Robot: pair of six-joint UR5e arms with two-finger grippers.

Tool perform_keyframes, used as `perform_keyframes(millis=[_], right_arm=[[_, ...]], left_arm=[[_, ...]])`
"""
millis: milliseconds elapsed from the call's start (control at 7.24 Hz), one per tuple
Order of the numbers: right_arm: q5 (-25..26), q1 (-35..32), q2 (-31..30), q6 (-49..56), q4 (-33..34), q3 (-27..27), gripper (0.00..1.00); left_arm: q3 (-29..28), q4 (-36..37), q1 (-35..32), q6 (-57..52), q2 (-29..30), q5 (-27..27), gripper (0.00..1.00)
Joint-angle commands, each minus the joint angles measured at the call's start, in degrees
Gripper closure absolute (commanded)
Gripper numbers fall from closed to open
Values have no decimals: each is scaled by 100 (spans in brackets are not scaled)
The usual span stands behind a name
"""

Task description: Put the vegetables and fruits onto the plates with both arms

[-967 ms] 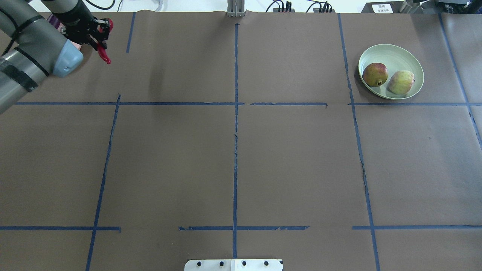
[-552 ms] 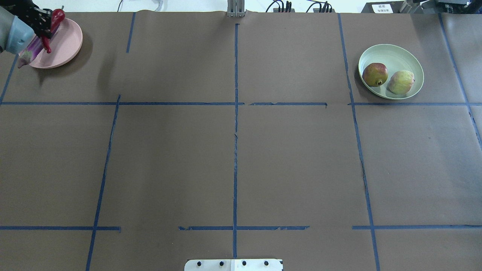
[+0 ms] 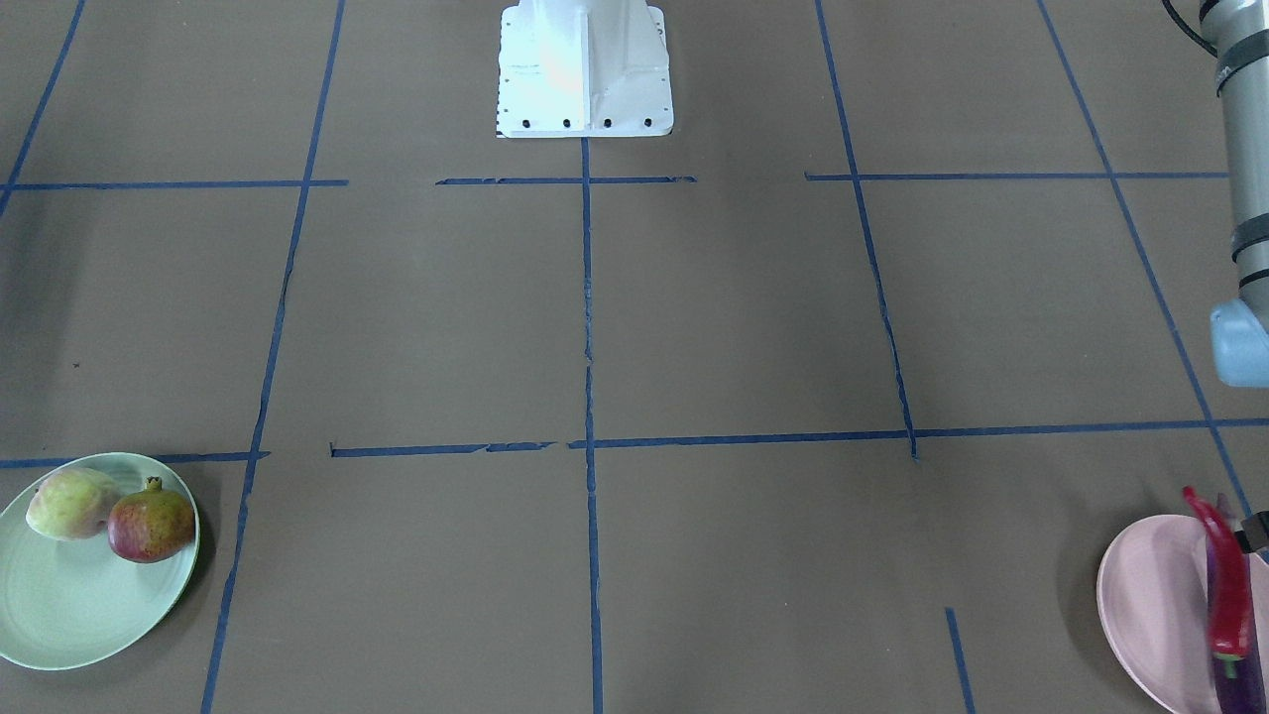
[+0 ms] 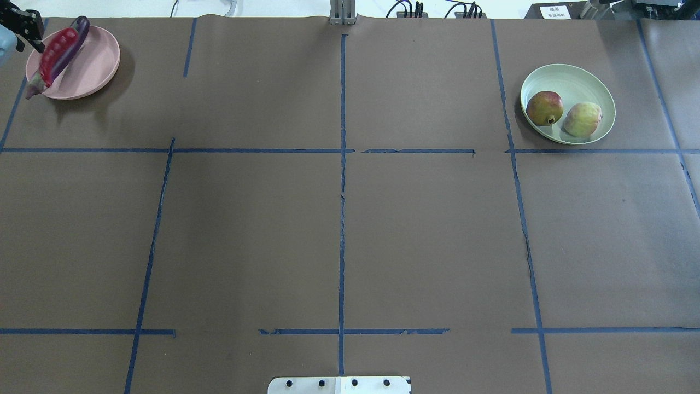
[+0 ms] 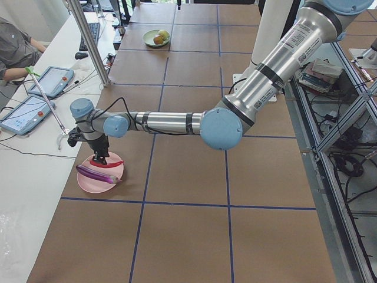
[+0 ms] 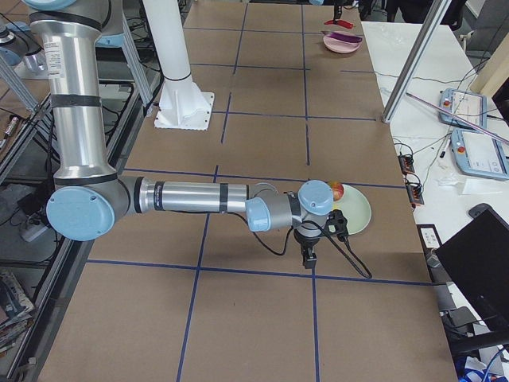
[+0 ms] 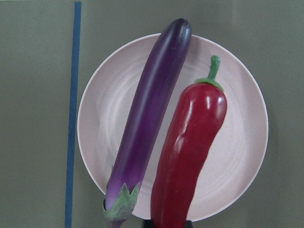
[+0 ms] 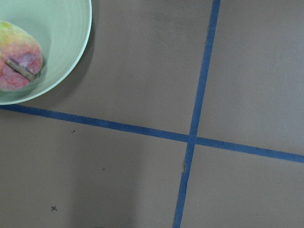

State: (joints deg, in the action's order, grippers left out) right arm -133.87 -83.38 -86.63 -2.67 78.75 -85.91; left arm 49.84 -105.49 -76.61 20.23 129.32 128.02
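The pink plate (image 4: 98,60) sits at the table's far left. The purple eggplant (image 7: 152,114) lies on it. The red chili (image 7: 190,152) lies along the eggplant's side, stem pointing away from the wrist. My left gripper (image 4: 37,45) is above the plate's left edge and is opening at the chili's tip end (image 5: 109,163). The mint plate (image 4: 593,82) at the far right holds the pomegranate (image 4: 544,108) and the yellow-green fruit (image 4: 583,119). My right gripper (image 6: 307,256) hangs beside the mint plate over a tape crossing. I cannot tell whether it is open or shut.
Blue tape lines divide the brown table into squares. The white robot base (image 3: 585,69) stands at the middle of the near edge. A side bench (image 5: 35,106) with tablets and a metal post (image 5: 88,41) runs along the far side beyond the plates.
My left gripper carried the chili leftward from right of the pink plate to over it, and is now letting it go along the eggplant. The fruits on the mint plate have not moved.
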Motion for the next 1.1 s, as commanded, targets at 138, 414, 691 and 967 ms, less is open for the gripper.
perform_keyframes(millis=[138, 414, 691, 967], right_arm=[[-8, -108, -38, 4, 78, -57, 0], [-86, -284, -99, 4, 140, -84, 0], [-87, -311, -204, 213, 709, -469, 0], [-52, -538, -223, 950, 1578, -699, 0]], left_arm=[[87, -69, -29, -550, -56, 134, 0], [296, 202, -327, -1493, -343, 118, 0], [1443, 1714, -625, -2422, -697, 109, 0], [3495, 3275, -925, -2954, -1937, 117, 0]])
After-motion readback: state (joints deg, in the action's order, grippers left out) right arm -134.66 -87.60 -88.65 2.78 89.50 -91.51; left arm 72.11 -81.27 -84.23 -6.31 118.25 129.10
